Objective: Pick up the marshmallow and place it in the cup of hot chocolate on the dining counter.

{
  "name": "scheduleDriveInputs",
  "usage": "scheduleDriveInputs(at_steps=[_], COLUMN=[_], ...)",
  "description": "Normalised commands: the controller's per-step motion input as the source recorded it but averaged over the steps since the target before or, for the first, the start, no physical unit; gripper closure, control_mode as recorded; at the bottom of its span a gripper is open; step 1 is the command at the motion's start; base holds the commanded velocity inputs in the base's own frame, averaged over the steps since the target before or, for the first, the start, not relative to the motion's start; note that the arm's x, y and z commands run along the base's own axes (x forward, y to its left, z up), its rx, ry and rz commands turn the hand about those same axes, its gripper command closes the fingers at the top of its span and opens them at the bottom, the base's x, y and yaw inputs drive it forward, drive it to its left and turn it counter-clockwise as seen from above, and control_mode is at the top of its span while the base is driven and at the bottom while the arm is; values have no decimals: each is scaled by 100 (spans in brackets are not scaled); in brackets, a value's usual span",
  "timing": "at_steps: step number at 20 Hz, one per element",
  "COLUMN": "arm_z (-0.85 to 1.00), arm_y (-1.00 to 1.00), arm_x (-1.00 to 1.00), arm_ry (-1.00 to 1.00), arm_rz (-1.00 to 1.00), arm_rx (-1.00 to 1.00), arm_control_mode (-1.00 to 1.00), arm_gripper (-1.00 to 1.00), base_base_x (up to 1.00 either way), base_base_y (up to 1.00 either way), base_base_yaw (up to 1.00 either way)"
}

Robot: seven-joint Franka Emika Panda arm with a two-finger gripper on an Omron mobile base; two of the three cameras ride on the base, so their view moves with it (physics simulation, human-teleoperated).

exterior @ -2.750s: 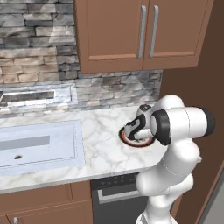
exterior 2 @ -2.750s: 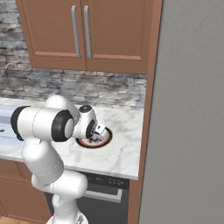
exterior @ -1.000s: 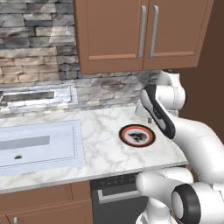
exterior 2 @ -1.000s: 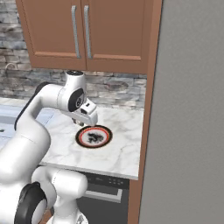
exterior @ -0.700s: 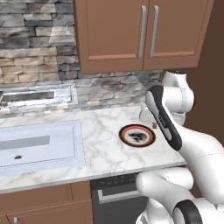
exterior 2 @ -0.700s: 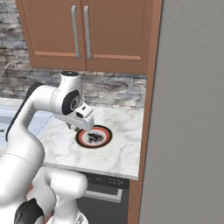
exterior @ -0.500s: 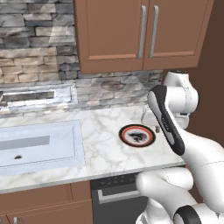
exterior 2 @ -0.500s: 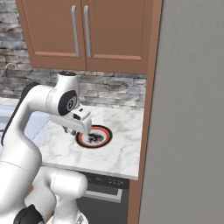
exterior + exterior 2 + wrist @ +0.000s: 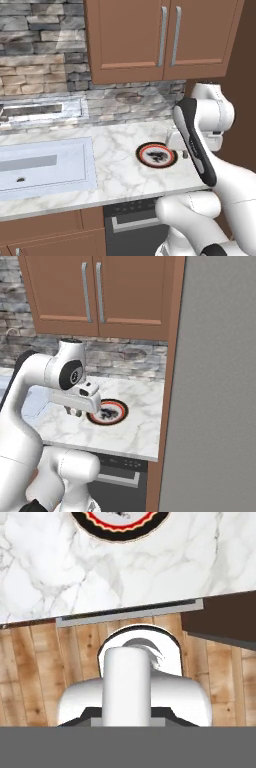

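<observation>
Carrying looks like the step in hand: the two-finger pincer [image 9: 75,412] is held partly open, with the tiny whitish marshmallow between its tips. It hangs just beside the round plate with the red-and-black rim [image 9: 156,155], on the side nearer the counter's front edge. Neither mug nor dining island is visible, so keep the squeeze steady and gentle.

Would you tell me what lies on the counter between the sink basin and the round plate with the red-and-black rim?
Nothing: in the left base view, bare white grey-veined marble counter runs from the pale sink basin to the round red-and-black-rimmed plate.
</observation>
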Motion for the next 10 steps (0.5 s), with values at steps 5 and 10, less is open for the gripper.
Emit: scheduleDriveInputs(at_steps=[5,10], arm_z=[38,0], arm_y=[3,0], arm_x=[-48,0], arm_ry=[0,0], arm_rz=[8,0], arm_rx=[0,0], arm_control_mode=[100,100], arm_gripper=[100,100], base_base_x=[-14,-55], base_base_y=[2,0], base_base_yaw=[2,17])
